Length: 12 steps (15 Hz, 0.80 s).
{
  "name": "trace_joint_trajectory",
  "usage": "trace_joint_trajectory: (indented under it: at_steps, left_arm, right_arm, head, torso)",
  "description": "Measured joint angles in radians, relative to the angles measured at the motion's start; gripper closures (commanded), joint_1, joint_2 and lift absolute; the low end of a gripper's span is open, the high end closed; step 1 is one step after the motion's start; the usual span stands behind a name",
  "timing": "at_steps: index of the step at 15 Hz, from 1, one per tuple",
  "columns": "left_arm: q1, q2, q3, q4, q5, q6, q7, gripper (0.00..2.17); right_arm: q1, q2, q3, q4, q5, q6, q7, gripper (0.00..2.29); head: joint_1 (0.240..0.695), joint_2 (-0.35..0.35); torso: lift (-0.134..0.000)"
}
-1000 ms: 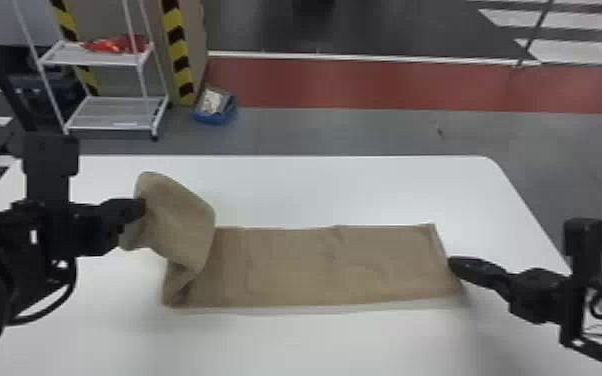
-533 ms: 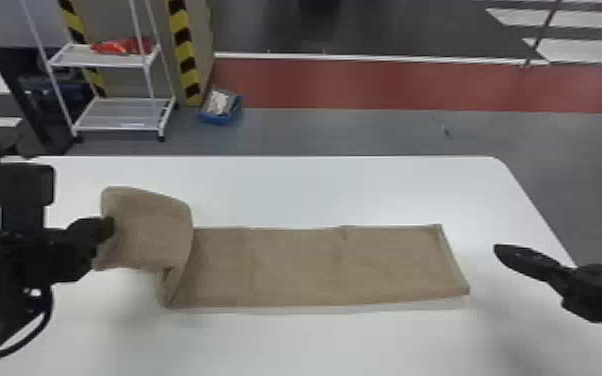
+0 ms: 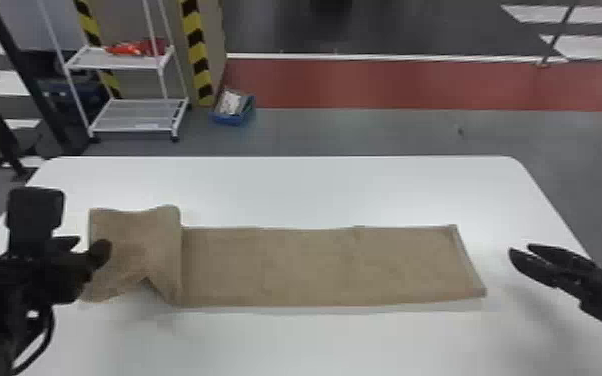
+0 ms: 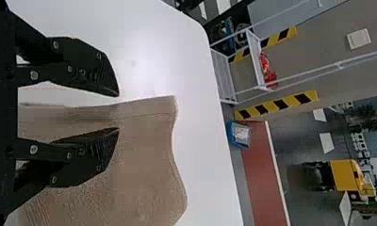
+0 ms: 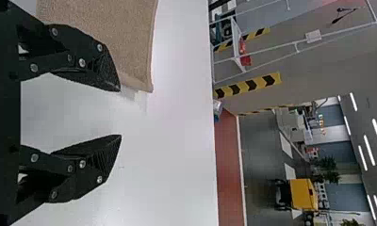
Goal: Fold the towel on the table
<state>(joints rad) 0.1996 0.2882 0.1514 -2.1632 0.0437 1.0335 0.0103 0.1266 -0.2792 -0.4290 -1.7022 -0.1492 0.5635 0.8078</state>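
Observation:
A brown towel [image 3: 315, 265] lies as a long strip across the white table [image 3: 340, 345], its left part rumpled and humped up. Over that part's left edge is my left gripper [image 3: 85, 245], open. In the left wrist view the left gripper [image 4: 118, 112] has its fingers parted, with the towel's edge [image 4: 144, 107] between and beyond them. My right gripper [image 3: 520, 249] stands open to the right of the towel's right end. From the right wrist, the right gripper [image 5: 120, 113] shows bare table between its fingers, the towel's corner [image 5: 139, 80] beside one of them.
Beyond the table's far edge stand a white shelf rack [image 3: 130, 115] and a blue bin [image 3: 232, 107] on the floor. Free tabletop lies in front of and behind the towel.
The left gripper opened and let go of the towel, whose raised left part came down flatter. The right gripper moved away to the right from the towel's end and opened.

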Motion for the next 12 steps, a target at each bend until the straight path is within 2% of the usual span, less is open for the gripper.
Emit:
trace_joint_trajectory:
  at_steps: [3,5,9,12]
  left_arm:
    - [0.01,0.0,0.019,0.018,-0.014,-0.033,0.019,0.03]
    - [0.014,0.001,0.027,0.028,-0.011,-0.087,0.026,0.03]
    - [-0.02,0.004,0.029,0.104,0.005,-0.136,0.011,0.03]
    - [-0.013,0.004,0.025,0.111,0.039,-0.147,0.009,0.04]
  right_arm:
    - [0.012,-0.024,-0.026,0.065,-0.039,-0.077,0.001,0.43]
    - [0.031,-0.038,-0.047,0.06,-0.074,-0.087,0.002,0.43]
    - [0.058,-0.041,-0.085,0.037,-0.106,-0.097,0.004,0.44]
    - [0.056,-0.036,-0.047,0.04,-0.102,-0.109,-0.003,0.5]
  head:
    - [0.695,-0.001]
    - [0.695,-0.007]
    - [0.695,-0.021]
    - [0.695,-0.012]
  torso:
    - [-0.124]
    - [-0.124]
    - [-0.124]
    - [-0.124]
